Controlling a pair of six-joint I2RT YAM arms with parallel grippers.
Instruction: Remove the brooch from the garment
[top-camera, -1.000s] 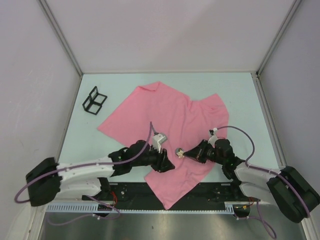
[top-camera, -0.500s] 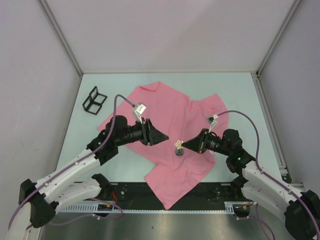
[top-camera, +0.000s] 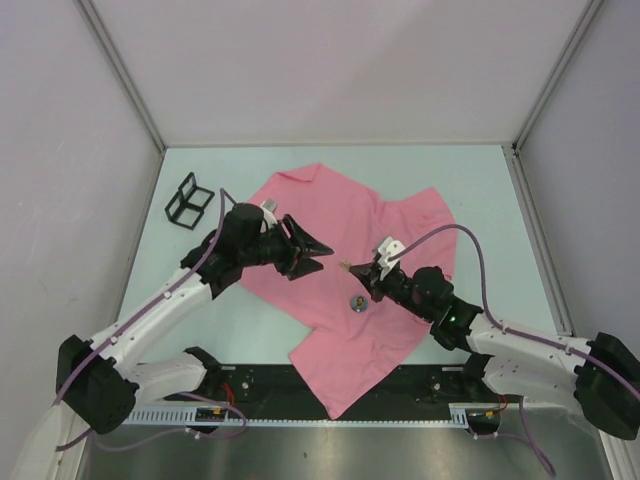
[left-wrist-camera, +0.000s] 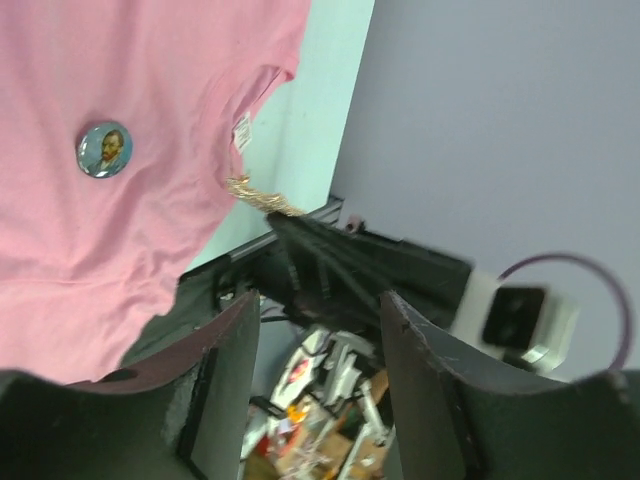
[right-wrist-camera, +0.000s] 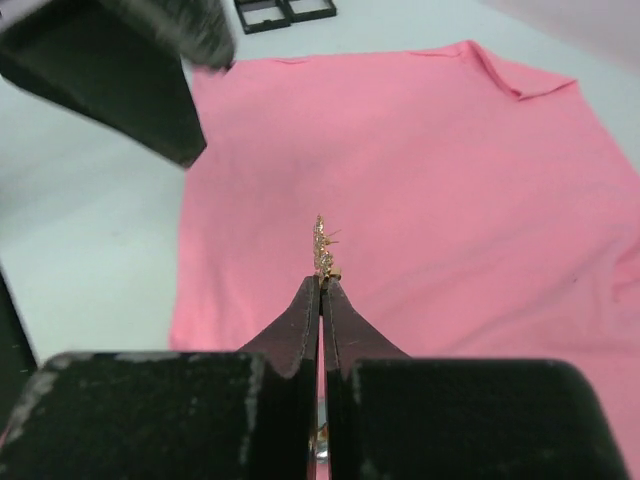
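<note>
Garment (top-camera: 330, 215) first: a plain pink short-sleeved T-shirt of soft cloth. It is spread askew over the pale counter (top-camera: 480, 190) and loosely creased, and one corner reaches past the near edge onto the black rail between the arm bases. A small white label (left-wrist-camera: 241, 130) sits at the neckline, seen from the left wrist. On the near half of the shirt lies a round badge (top-camera: 357, 302) showing a painted portrait of a bearded man on a blue-green ground.

The brooch (right-wrist-camera: 323, 243) is a small, slender gold piece with a rough, ornate outline. Its lower end is pinched in the very tips of the right tool (right-wrist-camera: 322, 282), whose fingers are pressed together with only the brooch between them. The brooch sticks out beyond the tips, raised over the middle of the shirt with the cloth lying below it. It is near the badge but apart from it.

The left tool (top-camera: 318, 255) has its fingers spread wide with nothing between them. It is raised over the left part of the shirt, pointing toward the right tool, near it but not touching. A black wire frame (top-camera: 190, 200) lies on the counter beyond the shirt's left edge, apart from the cloth.
</note>
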